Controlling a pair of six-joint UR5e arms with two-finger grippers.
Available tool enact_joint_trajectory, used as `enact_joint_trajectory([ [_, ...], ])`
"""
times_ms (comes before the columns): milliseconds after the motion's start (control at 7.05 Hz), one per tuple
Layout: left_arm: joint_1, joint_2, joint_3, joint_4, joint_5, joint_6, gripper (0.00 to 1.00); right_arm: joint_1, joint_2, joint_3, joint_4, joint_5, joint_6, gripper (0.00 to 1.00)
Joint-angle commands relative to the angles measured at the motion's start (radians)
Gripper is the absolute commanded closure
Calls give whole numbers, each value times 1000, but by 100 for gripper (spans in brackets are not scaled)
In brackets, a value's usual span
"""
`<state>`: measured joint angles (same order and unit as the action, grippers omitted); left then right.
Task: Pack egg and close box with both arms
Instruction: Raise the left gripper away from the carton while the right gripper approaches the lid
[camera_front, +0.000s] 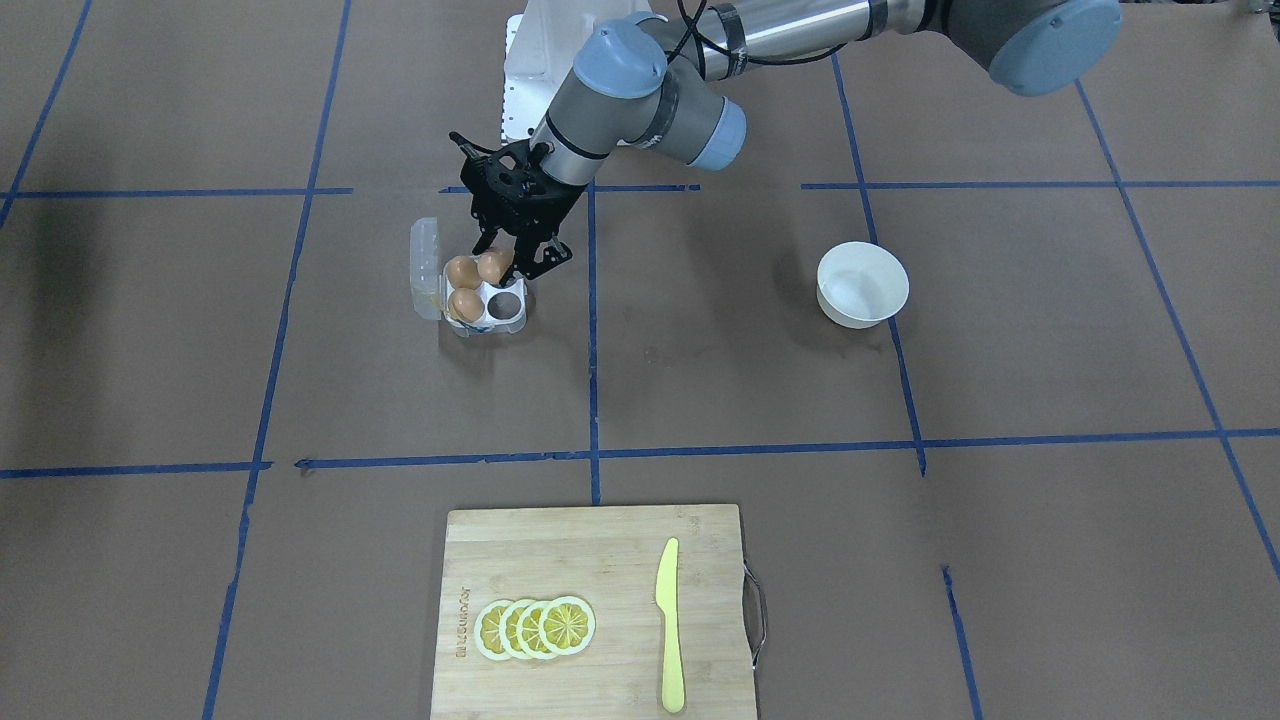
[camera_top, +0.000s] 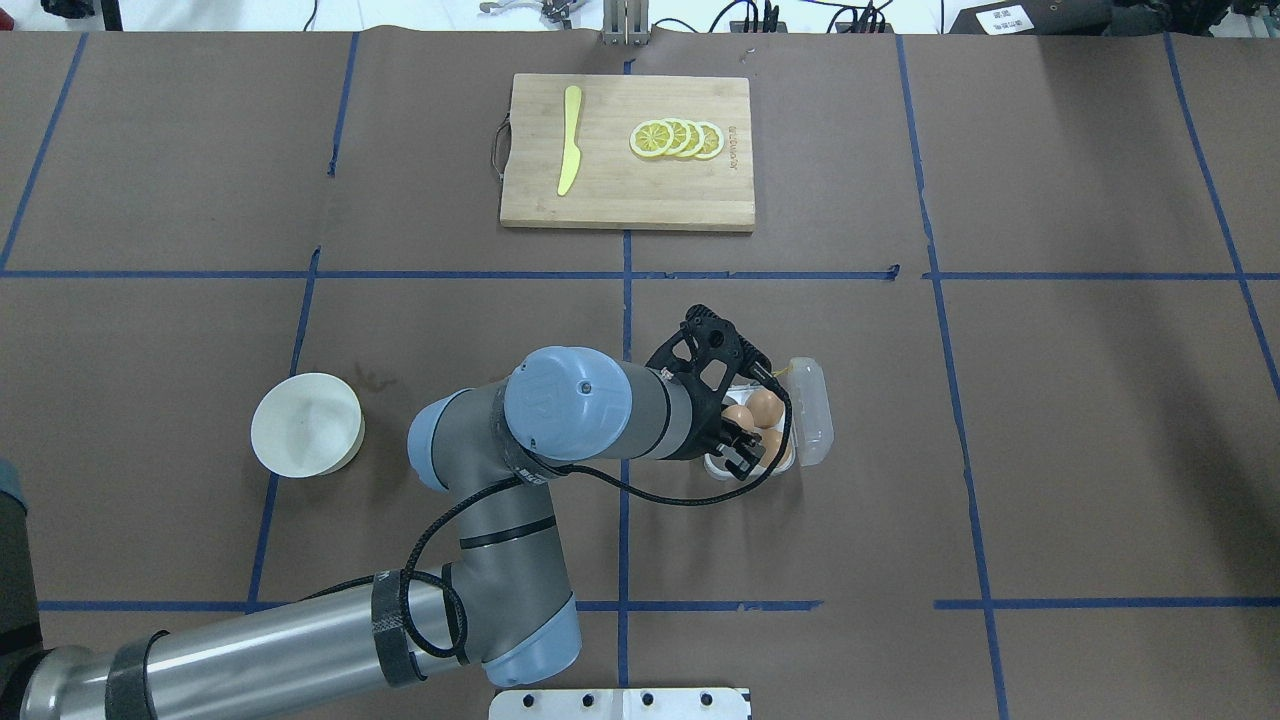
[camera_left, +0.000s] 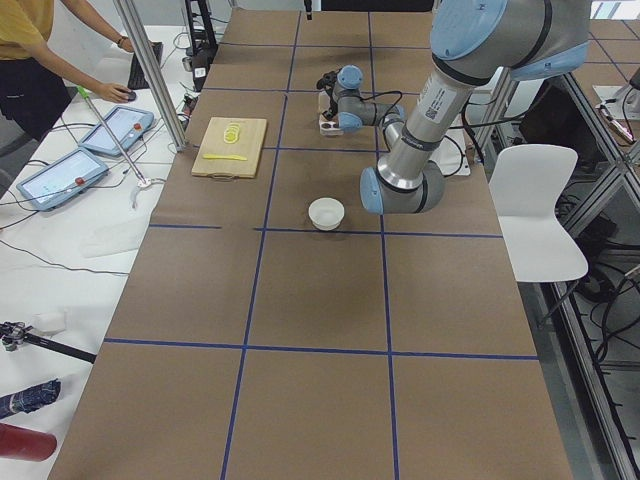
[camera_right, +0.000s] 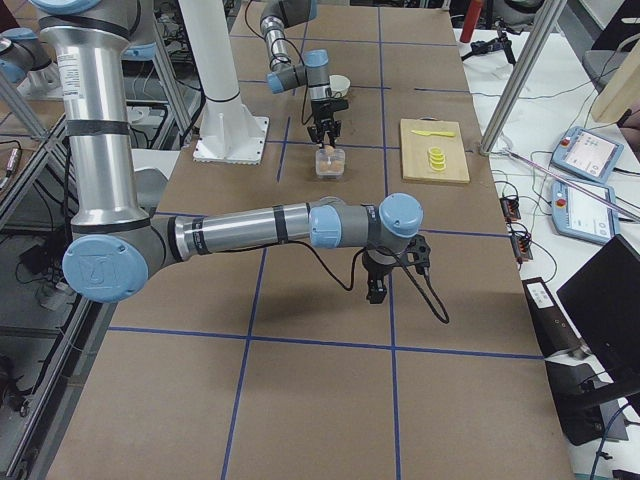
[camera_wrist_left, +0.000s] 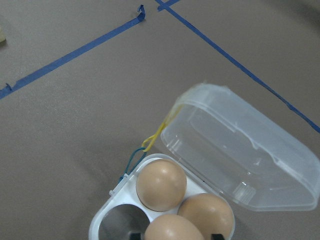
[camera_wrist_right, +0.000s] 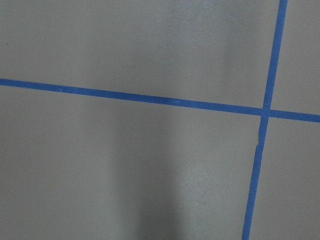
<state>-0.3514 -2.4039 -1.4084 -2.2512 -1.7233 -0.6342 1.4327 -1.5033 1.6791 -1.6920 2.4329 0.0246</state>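
Note:
The clear box (camera_front: 424, 268) lies with its lid (camera_wrist_left: 240, 155) swung open and upright beside it. Two brown eggs rest in the cells (camera_wrist_left: 161, 184) next to the lid. One cell (camera_front: 505, 303) holds nothing. My left gripper (camera_front: 500, 270) hangs tilted over the box, its fingers on either side of a third egg (camera_front: 493, 265), which sits slightly higher than the others and fills the bottom edge of the left wrist view. My right gripper (camera_right: 375, 290) shows mainly in the exterior right view, low over bare table nearer the camera than the box; I cannot tell its state.
An empty white bowl (camera_front: 862, 285) stands on the robot's left of the box. A bamboo cutting board (camera_front: 590, 610) with lemon slices (camera_front: 535, 627) and a yellow knife (camera_front: 668, 620) lies at the table's far side. A person (camera_left: 30, 60) stands beyond that edge.

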Motion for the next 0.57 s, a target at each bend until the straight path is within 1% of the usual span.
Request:
enact_joint_trajectory([
  [0, 2, 0, 5, -10, 1, 2, 67, 0, 0, 1, 0, 0, 0, 0],
  [142, 17, 5, 3, -14, 19, -4, 1, 0, -2, 1, 0, 0, 2, 0],
  [284, 26, 3, 3, -25, 49, -10, 0, 0, -2, 2, 0, 0, 2, 0],
  [426, 26, 3, 2, -25, 50, -12, 0, 0, -2, 1, 0, 0, 2, 0],
])
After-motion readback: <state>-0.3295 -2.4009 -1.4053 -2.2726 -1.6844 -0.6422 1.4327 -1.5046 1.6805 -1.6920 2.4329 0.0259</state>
